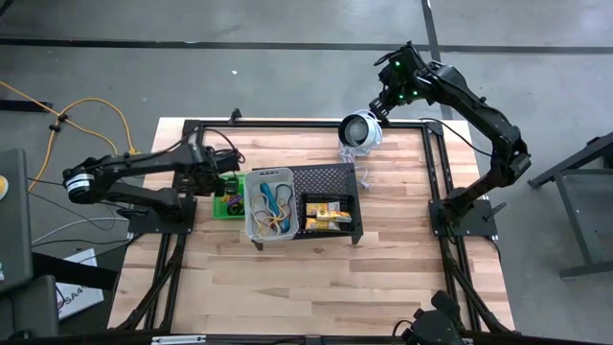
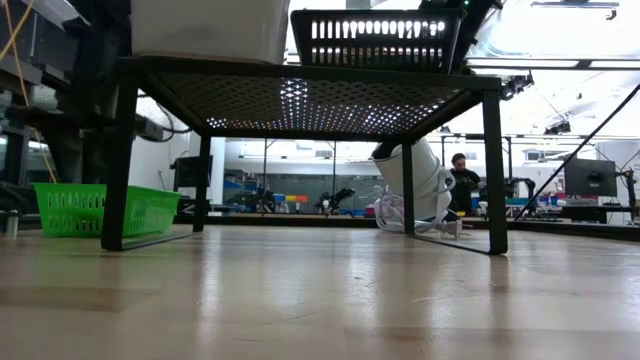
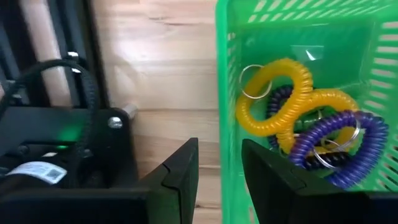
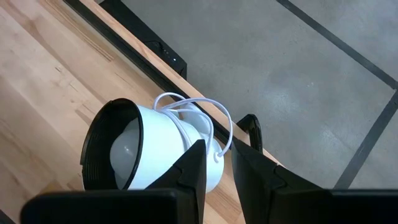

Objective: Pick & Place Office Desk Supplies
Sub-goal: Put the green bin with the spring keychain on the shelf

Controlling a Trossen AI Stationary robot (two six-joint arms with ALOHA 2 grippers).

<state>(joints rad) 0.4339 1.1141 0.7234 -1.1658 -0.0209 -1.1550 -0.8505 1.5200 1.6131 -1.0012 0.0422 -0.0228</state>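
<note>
A green bin (image 3: pixel 298 37) sits on the table left of the black stand and holds yellow coil loops (image 3: pixel 273 102) and a purple one (image 3: pixel 339 146). My left gripper (image 3: pixel 219 152) points down over the bin's left wall (image 3: pixel 225 93), open, one finger outside and one inside; I cannot tell whether they touch it. On the stand are a clear bin (image 1: pixel 269 203) of bands and a black bin (image 1: pixel 330 211) with yellow pieces. My right gripper (image 4: pixel 219 149) hovers above the white round device (image 4: pixel 149 155), its fingers a narrow gap apart with nothing between them.
The black perforated stand (image 2: pixel 300 100) fills the table's middle, with the green bin (image 2: pixel 90 208) beside its left leg. The white device's cable (image 4: pixel 205 109) loops near the far edge. Black frame rails (image 1: pixel 287 125) run round the table. A person (image 2: pixel 460 180) sits far behind.
</note>
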